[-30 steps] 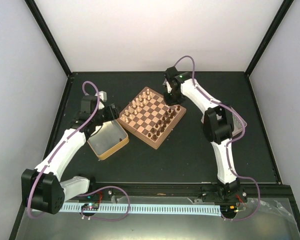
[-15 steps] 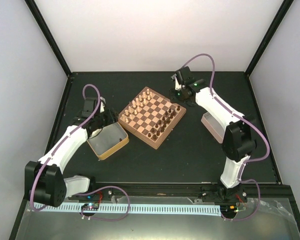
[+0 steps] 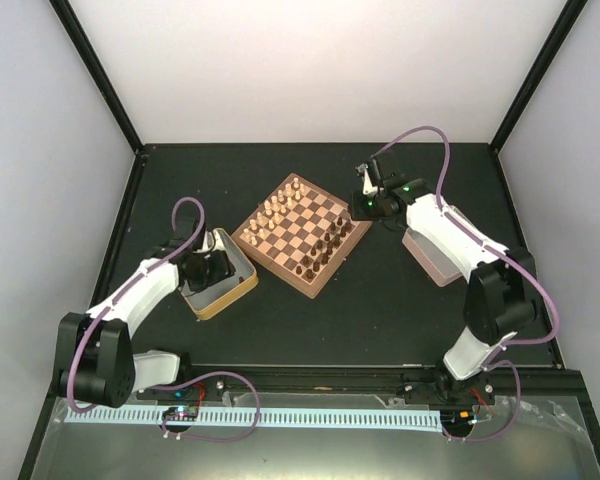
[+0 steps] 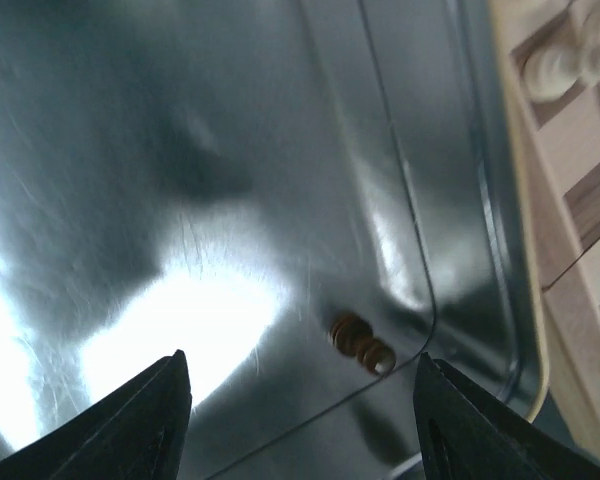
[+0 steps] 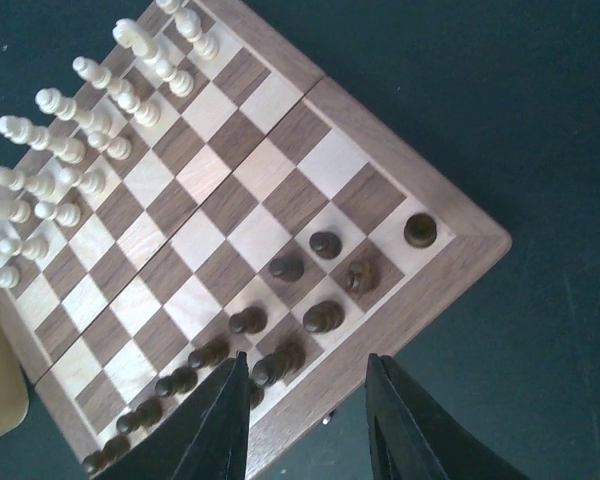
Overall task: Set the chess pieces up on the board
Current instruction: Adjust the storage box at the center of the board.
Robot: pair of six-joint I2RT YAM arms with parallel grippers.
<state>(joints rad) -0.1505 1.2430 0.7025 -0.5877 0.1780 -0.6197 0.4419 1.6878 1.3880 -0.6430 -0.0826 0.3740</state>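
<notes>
Left gripper (image 4: 300,361): hung low inside the left metal tray (image 3: 242,288), its fingers spread wide with nothing between them.
Stray piece: one dark brown chessman (image 4: 361,343) lay on its side on the shiny tray floor, near a rounded corner of the tray. It was just ahead of the spread fingers and touched by neither.
Chessboard (image 3: 302,235): sat turned diamond-wise on the black table (image 3: 380,310) between the two arms, with one rim just beside the left metal tray.
Right gripper (image 5: 307,357): hovered above the rim on the dark side of the chessboard, near its right-hand corner, with its fingers parted and empty.
Dark chess pieces (image 5: 323,317): stood on the chessboard along the side nearest the right gripper. A crowded line ran one row in from the edge, and more stood on the edge row.
Corner piece: a dark rook (image 5: 420,229) stood alone on the corner square, apart from the others.
Cream pieces (image 5: 70,150): filled two rows on the opposite side of the chessboard, all upright.
Right tray (image 3: 432,262): lay on the table beneath the right arm, near the chessboard but not touching it. The arm partly hid what was inside.
</notes>
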